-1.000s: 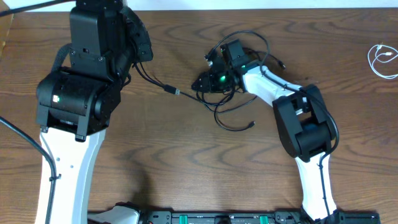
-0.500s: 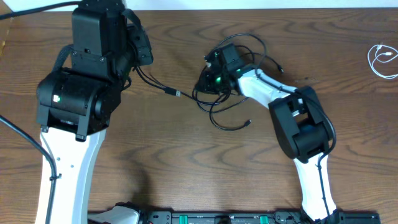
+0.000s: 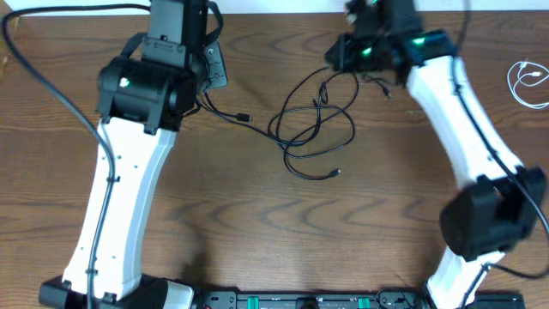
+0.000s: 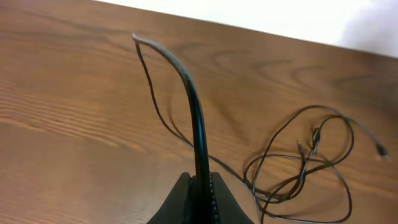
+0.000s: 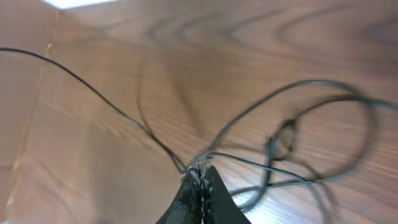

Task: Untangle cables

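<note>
From overhead, the black cables (image 3: 313, 129) are seen looped centrally, with the white cable (image 3: 525, 81) well apart at far right. In the left wrist view, the left gripper (image 4: 200, 186) is clamped on one black strand. In the right wrist view, the right gripper (image 5: 200, 177) is shut but empty above thin strands. The loops are judged light, limp and snag-prone, best taken near a plug end.

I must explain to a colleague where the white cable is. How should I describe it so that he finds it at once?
From above, follow the wooden table to its far right edge, near the back. There the white cable lies alone in a small loose coil. It is the only white one, well apart from the black cables tangled mid-table.
</note>
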{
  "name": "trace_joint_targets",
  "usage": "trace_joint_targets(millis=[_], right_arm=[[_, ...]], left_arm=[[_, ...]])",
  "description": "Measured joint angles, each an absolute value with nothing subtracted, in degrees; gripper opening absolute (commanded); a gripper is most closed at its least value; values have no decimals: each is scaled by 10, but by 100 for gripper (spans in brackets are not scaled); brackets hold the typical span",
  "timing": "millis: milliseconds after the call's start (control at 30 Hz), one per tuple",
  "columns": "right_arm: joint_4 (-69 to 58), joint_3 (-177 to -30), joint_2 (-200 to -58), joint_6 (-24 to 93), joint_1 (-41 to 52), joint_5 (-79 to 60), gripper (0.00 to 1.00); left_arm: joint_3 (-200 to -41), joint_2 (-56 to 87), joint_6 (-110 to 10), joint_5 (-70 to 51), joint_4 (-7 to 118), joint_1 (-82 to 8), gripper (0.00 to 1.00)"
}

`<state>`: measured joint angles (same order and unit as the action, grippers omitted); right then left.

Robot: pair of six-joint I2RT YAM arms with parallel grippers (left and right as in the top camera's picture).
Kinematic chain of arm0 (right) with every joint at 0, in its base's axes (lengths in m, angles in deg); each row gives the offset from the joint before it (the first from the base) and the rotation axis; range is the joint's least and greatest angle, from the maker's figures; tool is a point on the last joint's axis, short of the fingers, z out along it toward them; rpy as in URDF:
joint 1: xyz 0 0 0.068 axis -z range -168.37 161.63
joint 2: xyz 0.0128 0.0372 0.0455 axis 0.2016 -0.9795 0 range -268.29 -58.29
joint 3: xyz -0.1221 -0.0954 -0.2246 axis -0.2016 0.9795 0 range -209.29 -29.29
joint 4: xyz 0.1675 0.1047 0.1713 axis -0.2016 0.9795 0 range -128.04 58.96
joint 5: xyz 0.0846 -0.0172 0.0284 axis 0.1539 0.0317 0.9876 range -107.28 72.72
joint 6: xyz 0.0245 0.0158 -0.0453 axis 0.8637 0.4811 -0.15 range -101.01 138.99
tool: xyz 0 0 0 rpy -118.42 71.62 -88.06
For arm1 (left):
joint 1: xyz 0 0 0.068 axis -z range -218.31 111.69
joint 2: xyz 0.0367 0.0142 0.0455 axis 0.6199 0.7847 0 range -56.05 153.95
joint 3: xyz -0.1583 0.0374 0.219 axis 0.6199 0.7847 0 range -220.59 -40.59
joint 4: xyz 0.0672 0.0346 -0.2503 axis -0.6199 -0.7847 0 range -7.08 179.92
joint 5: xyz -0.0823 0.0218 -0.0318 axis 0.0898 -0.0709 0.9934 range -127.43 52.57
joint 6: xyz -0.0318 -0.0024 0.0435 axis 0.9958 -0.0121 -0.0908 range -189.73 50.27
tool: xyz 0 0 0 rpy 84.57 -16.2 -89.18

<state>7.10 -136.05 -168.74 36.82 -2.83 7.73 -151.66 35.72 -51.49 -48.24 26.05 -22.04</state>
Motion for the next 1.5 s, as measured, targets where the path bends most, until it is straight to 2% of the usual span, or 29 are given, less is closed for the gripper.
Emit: trace_joint_targets(millis=[267, 400, 533, 633, 700, 1033, 1200, 1300, 1367, 1400, 1500], right_arm=[[129, -1364, -1699, 344, -25, 22, 5], [135, -1364, -1720, 335, -29, 13, 20], [131, -1363, -1741, 332, -34, 3, 40], [112, -1363, -1766, 330, -40, -2, 47], [96, -1363, -1790, 330, -44, -6, 48], [-7, -1360, -1890, 366, -68, -53, 42], [-20, -1360, -1919, 388, -86, -68, 33], [-20, -1360, -1929, 403, -95, -84, 23], [-24, -1360, -1934, 413, -100, -95, 4], [-25, -1360, -1935, 419, -100, -98, 1], [-28, -1360, -1935, 425, -99, -100, 1]], left_arm=[[-1517, 414, -497, -482, 258, -220, 8], [-1516, 424, -487, -481, 258, -220, 8], [-1516, 424, -485, -481, 258, -220, 8], [-1516, 424, -485, -481, 257, -220, 8], [-1516, 424, -485, -481, 258, -220, 8], [-1516, 424, -485, -481, 257, -220, 8], [-1516, 424, -485, -481, 258, -220, 8], [-1516, 424, -485, -481, 257, -220, 8], [-1516, 424, -485, -481, 257, -220, 7], [-1516, 424, -485, -481, 257, -220, 8], [-1516, 424, -485, -481, 257, -220, 8]])
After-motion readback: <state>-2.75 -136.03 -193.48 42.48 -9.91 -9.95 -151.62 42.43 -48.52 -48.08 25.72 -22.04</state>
